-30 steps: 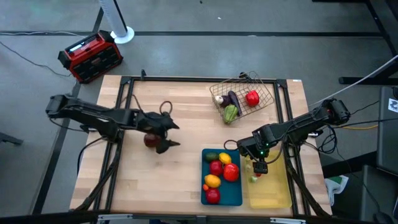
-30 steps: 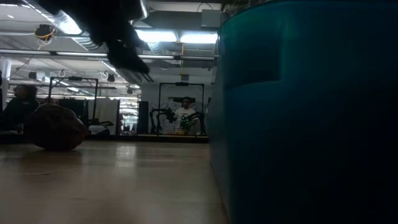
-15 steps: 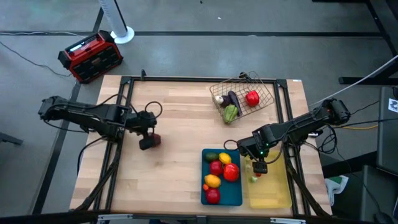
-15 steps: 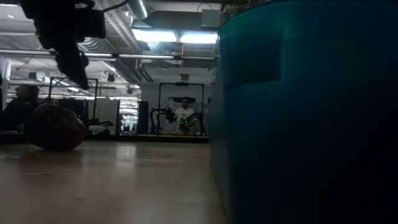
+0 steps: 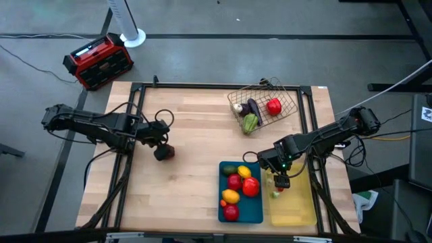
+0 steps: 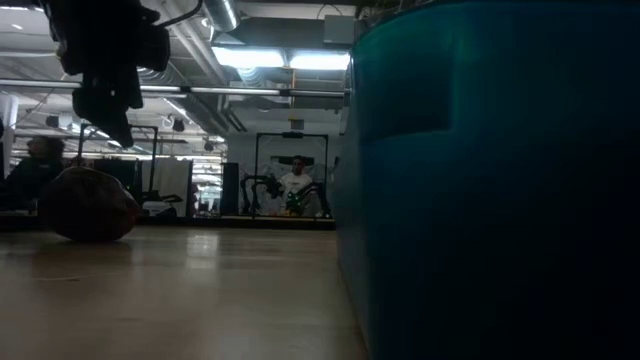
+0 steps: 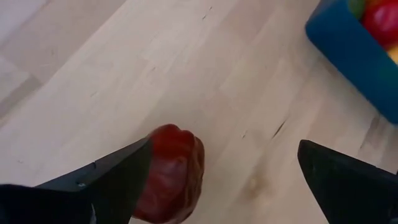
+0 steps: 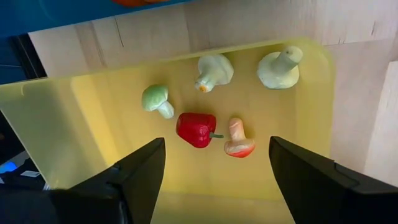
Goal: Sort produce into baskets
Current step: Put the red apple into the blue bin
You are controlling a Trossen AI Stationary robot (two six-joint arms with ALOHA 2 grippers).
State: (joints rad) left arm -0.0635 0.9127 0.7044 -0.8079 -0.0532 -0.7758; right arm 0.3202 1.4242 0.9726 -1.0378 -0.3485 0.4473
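The likeliest slip sits at the left: the dark red, rounded, lumpy piece of produce (image 5: pixel 166 152) lies loose on the bare wooden worktop (image 5: pixel 196 175), well apart from every basket, and the left hand (image 5: pixel 160 140) is open in the air above it. In the left wrist view the fruit (image 7: pixel 172 173) sits beside one finger, off the middle of the wide-open gap, so closing from here would probably shut on air above it rather than pinch it. The left arm reaches low across the worktop from the left edge, its hand angled down over the fruit.

Further right, the flat blue rectangular tray (image 5: pixel 221 202) carries red, yellow, orange and green pieces. The right hand (image 5: pixel 279 177) hangs spread and empty above the pale yellow rectangular tray (image 5: pixel 304 212), whose small mushrooms and red pepper a careless descent could scatter. The silver wire-mesh basket (image 5: pixel 287 101) stands at the back.
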